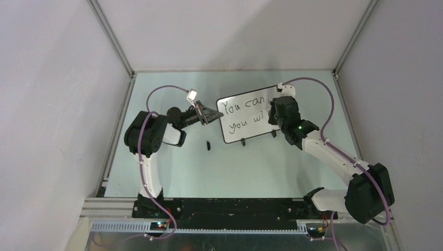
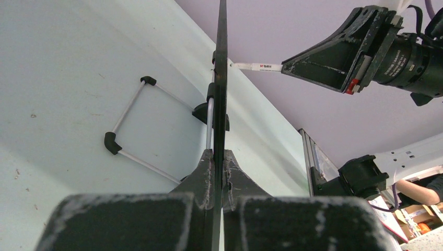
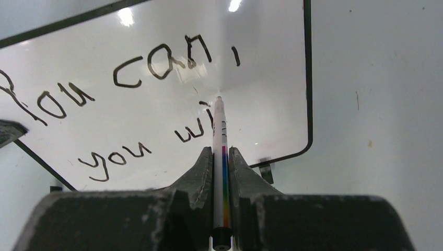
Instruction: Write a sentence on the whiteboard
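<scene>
The writing is well along but not finished: the sentence (image 3: 156,65) reads "You can," on line 1 and only "you wi" on line 2, so the step in hand is, by my judgement, the middle of the word "will". The next move calls for 2 upright strokes just right of the "i" and then a full stop, made with light pressure so the board does not tip on its feet. The whiteboard (image 1: 256,133) stands tilted at the middle of the table, between the 2 arms. The right gripper (image 3: 220,157) has its fingers pressed onto a white marker (image 3: 219,130), whose tip meets the board just right of the "i". Whether it presses on the surface or only grazes it, I cannot tell. The left gripper (image 2: 219,167) pinches the board's left edge, steadying it. A small dark object (image 1: 208,145), perhaps the cap, lies on the table near the board's lower left corner.
</scene>
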Controlling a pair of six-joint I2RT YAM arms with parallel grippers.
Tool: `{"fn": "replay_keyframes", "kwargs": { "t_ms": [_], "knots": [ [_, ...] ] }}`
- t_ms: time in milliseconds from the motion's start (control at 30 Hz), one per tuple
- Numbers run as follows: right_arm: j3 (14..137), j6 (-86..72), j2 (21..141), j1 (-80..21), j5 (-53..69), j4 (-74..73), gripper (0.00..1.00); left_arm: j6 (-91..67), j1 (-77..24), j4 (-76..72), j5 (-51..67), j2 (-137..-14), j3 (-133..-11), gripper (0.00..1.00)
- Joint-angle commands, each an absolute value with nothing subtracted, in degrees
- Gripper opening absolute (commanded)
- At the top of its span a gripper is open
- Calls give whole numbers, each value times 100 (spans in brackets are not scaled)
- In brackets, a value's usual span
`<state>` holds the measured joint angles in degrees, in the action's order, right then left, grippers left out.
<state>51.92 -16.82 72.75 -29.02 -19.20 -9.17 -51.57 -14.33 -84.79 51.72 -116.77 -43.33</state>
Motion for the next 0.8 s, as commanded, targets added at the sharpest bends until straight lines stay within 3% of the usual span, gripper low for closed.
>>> {"fn": "replay_keyframes", "kwargs": {
  "t_ms": [0,767],
  "knots": [
    [5569,-1598,7401,-2870,-1965,-738,0,-5238,-1416,-8782,5318,-11575,-4450,0],
    [5628,-1709,7724,-2864,-2088,-1012,0,-5221,-1411,-8780,5340,-11554,-4438,0]
  ]
}}
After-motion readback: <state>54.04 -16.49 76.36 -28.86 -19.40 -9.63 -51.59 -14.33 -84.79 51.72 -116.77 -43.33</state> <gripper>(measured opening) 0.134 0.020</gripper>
